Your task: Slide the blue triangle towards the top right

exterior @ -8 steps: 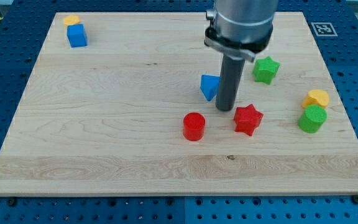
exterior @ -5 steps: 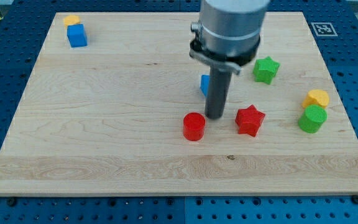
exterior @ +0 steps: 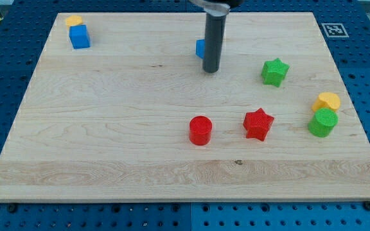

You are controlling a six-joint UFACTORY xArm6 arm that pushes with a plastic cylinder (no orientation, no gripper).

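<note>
The blue triangle lies on the wooden board near the view's top centre, mostly hidden behind my dark rod. Only its left edge shows. My tip rests on the board just below and to the right of the blue triangle, touching or nearly touching it.
A blue cube with a yellow block behind it sits at the top left. A green star is right of the tip. A red cylinder and red star lie lower down. A yellow block and green cylinder sit at the right edge.
The rod has moved from beside the red star and red cylinder up towards the view's top. The blue triangle has moved up the board and slightly left with it.
</note>
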